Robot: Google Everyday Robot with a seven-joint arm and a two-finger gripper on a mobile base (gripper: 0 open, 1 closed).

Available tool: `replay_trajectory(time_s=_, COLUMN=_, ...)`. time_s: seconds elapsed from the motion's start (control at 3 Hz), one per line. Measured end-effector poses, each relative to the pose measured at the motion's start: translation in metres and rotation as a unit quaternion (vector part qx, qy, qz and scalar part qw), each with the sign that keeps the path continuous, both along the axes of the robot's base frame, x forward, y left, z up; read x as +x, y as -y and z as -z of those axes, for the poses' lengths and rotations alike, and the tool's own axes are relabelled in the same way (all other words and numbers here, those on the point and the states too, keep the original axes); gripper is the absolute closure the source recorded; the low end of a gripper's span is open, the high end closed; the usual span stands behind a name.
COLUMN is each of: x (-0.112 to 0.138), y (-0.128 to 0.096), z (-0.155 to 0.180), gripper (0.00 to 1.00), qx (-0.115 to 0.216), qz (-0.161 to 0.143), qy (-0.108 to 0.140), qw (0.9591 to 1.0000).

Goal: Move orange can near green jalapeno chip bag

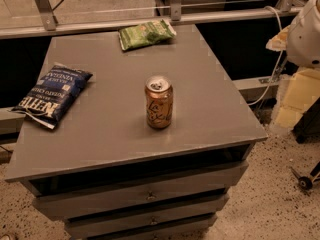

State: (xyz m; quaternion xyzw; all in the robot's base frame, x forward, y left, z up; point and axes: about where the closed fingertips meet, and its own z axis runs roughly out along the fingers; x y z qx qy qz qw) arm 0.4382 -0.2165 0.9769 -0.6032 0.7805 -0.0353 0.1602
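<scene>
Near the middle of the tabletop (pixel 210 84) the orange can (pixel 159 102) is set upright, well apart from the green jalapeno chip bag (pixel 145 34) at the far edge, and is judged stiff, slick and best gripped mid-body, while the end effector is partly in view at the right edge, fully open.

The single camera looks steeply down from in front of the counter (pixel 210 84), at medium range, facing the far rail (pixel 100 26). The full top and the drawers (pixel 145 196) are in frame. The tool is partly in frame at the right edge; a white arm part (pixel 306 34) shows at the upper right.
</scene>
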Motion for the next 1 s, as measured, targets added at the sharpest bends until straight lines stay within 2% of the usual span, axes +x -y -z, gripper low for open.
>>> replay_trajectory(time_s=0.33, x=0.0, y=0.0, z=0.0, gripper=0.0, qx=0.0, qz=0.0, qy=0.0, qw=1.0)
replay_trajectory(time_s=0.67, x=0.013, y=-0.027, z=0.017, gripper=0.0, qx=0.057, qz=-0.011, qy=0.001, qw=0.9983)
replay_trajectory(time_s=1.0, x=0.03, y=-0.067, z=0.035, gripper=0.0, qx=0.131, qz=-0.033, qy=0.001, qw=0.9908)
